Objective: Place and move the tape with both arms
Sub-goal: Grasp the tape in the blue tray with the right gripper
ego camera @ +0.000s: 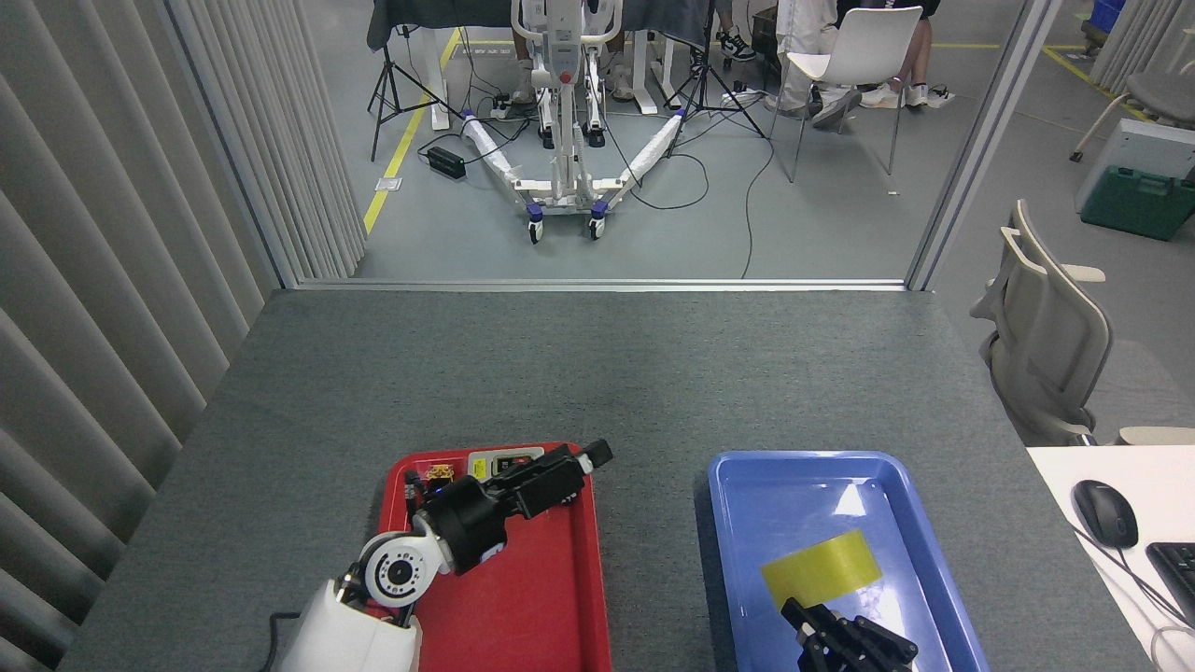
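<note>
The tape [822,567] shows edge-on as a yellow band over the blue tray [920,523], with its core hidden. My right gripper [810,621] comes up from the bottom edge, and its black fingers [794,614] meet the tape's near edge and appear shut on it. My left arm has swung back over the red tray [546,597]. Its dark gripper [586,460] points up and to the right above the tray's far end, holds nothing, and I cannot make out how its fingers stand.
At the red tray's far end lie a grey switch box [504,462] and small parts [431,469], partly behind my left gripper. A mouse [1104,512] and a keyboard [1178,569] sit on a white desk at the right. An office chair [1046,345] stands beside the table.
</note>
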